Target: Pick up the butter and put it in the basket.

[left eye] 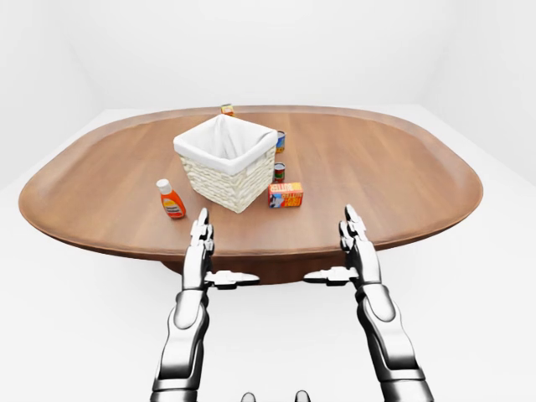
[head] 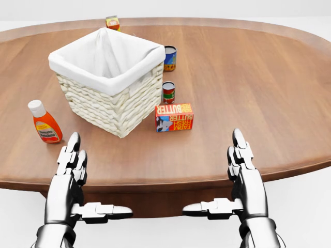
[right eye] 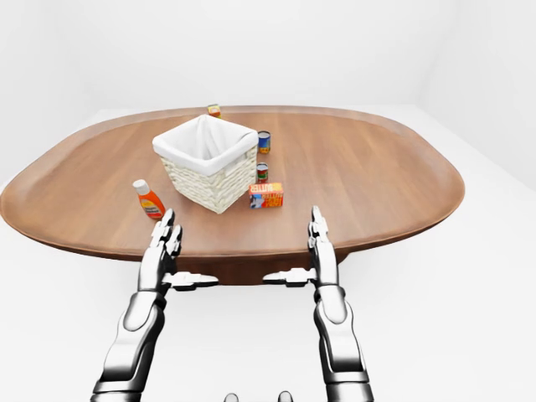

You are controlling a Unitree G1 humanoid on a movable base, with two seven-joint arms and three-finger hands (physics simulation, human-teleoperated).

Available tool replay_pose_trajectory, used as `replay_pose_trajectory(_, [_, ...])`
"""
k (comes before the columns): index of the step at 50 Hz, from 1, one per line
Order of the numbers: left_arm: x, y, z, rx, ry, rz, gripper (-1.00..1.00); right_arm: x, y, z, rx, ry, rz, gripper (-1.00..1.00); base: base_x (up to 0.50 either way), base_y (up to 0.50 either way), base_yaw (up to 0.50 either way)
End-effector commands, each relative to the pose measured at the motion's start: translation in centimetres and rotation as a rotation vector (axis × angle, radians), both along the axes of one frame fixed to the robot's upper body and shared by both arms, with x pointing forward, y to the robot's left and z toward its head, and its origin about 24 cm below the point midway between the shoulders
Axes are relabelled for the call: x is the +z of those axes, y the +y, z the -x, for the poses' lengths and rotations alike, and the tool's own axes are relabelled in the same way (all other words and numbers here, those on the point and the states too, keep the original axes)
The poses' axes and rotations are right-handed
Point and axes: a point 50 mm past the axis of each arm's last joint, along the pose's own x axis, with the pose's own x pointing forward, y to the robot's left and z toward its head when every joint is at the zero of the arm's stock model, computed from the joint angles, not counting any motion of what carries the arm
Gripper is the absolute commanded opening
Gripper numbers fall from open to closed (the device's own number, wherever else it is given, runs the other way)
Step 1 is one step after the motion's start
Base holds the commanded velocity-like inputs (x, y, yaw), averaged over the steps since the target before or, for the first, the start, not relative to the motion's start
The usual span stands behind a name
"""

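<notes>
The butter [head: 174, 117] is a small orange and blue box lying on the wooden table, just right of the basket [head: 103, 111]. The basket is white wicker with a white cloth lining and stands upright in the upper left of the head view. My left hand [head: 77, 175] hovers at the table's near edge, below the basket, fingers straight and thumb out sideways, holding nothing. My right hand [head: 239, 173] mirrors it at the lower right, open and empty, below and right of the butter. Neither hand touches anything.
An orange bottle [head: 45, 124] with a white cap stands left of the basket. Two small cans [head: 168, 93] [head: 169, 58] stand right of the basket, above the butter. A small box [head: 112, 22] sits near the table's far rim. The oval table [head: 289, 103] stretches wide to the right.
</notes>
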Motion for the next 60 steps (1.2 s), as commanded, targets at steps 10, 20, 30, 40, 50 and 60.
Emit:
replay_pose_trajectory(10, [-0.1,0.7,-0.1,-0.007,0.01,0.002,1.0,-0.2,-0.6,-0.1,0.004,0.023,-0.006,1.0,0.0,0.0,0.0])
replay_pose_trajectory(20, [-0.1,0.7,-0.1,-0.008,0.01,0.003,1.0,-0.3,-0.6,-0.2,0.002,0.027,0.003,1.0,0.0,0.21,0.0])
replay_pose_trajectory(30, [-0.2,0.7,-0.1,-0.007,0.01,0.003,1.0,-0.4,-0.6,-0.3,0.0,0.028,0.003,1.0,0.0,0.5,0.0])
replay_pose_trajectory(40, [0.3,1.1,-0.4,-0.007,0.013,0.01,1.0,0.0,-0.9,-0.5,-0.008,0.03,0.011,1.0,0.0,0.36,0.0])
replay_pose_trajectory(50, [1.3,1.2,-1.0,-0.001,0.001,0.007,1.0,1.4,-1.2,-1.6,-0.017,0.002,0.041,1.0,0.0,0.0,0.0])
replay_pose_trajectory(60, [4.7,2.3,-1.6,0.053,-0.133,-0.024,1.0,4.0,-1.6,-3.5,-0.02,-0.088,0.063,1.0,0.0,0.0,0.0])
